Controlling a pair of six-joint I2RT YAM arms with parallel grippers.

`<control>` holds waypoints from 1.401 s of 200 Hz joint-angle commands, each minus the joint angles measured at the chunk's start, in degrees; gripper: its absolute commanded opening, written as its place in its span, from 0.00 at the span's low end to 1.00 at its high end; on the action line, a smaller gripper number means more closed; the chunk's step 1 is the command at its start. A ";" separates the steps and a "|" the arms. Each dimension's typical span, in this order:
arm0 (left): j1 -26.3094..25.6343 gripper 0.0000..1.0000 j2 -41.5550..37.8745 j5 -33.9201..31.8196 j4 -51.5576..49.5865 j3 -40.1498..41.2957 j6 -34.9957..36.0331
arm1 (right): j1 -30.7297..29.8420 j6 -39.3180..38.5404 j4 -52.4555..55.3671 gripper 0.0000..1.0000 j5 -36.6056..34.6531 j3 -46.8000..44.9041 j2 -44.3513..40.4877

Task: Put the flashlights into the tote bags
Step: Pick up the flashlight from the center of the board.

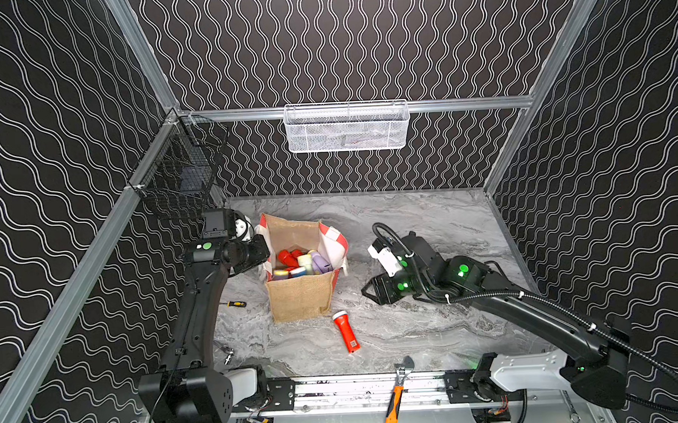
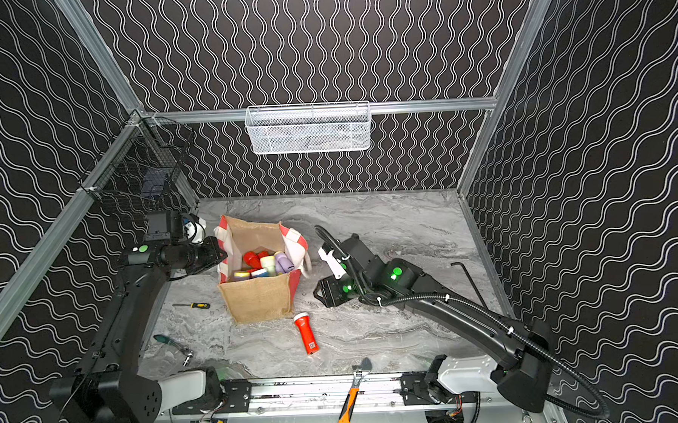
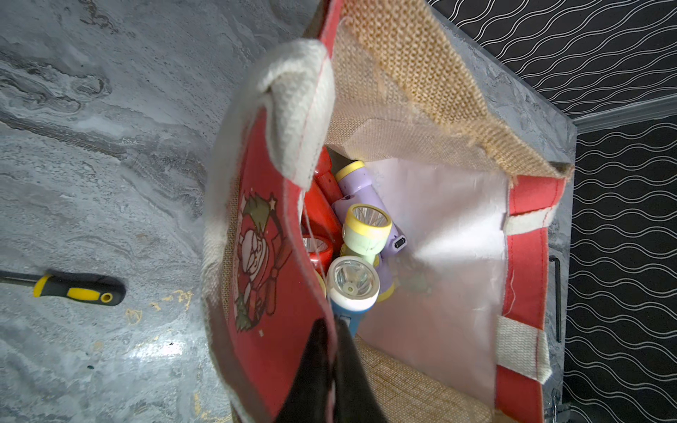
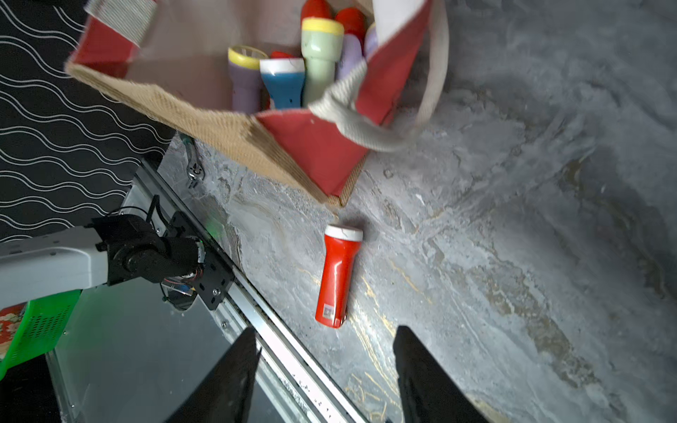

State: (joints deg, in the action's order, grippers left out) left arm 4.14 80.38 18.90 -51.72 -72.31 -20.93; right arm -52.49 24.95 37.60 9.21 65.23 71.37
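bag (image 1: 300,300): stands upright left of the middle of the table (image 1: 413,335) with its mouth open. It has a tan burlap front, red-and-white side panels and a pale lining.
flashlights (image 1: 300,261): a heap inside the bag in red, lilac, pale green and one blue, lying at mixed angles. The count cannot be told.
red flashlight (image 1: 346,332): lies on its side on the table, just off the bag's near corner on the right arm's side. Its white-rimmed head points toward the bag. In the right wrist view a narrow gap shows between the two.
left gripper (image 3: 332,326): closed on the rim of the bag's red side panel, one finger inside the bag and one outside.
right gripper (image 4: 326,335): jaws apart with nothing between them. It sits near the bag on its right side, touching neither the bag nor the red flashlight.
screwdriver (image 1: 235,303): yellow-black, flat on the table on the bag's left side, apart from it.
wrench (image 1: 393,406): orange handle, lies across the front rail.
baskets: white mesh basket (image 1: 345,127) on the back wall, black wire basket (image 1: 178,176) on the left wall.
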 commanded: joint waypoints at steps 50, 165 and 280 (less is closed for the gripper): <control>0.08 0.09 -1.34 0.70 3.25 1.08 -0.28 | -2.54 9.82 -6.93 0.66 -0.83 -9.66 2.16; 0.09 0.09 -1.13 1.77 3.14 1.61 0.57 | -14.83 10.51 -3.15 0.69 -15.23 -2.69 18.85; 0.08 0.09 -2.69 3.01 4.40 3.58 0.69 | -17.79 9.58 -0.79 0.70 -12.00 3.94 32.45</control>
State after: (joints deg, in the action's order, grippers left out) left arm 4.16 78.41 19.97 -50.72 -69.93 -20.62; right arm -70.11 33.85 34.41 -3.07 68.82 102.80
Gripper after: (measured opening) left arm 0.087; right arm 0.695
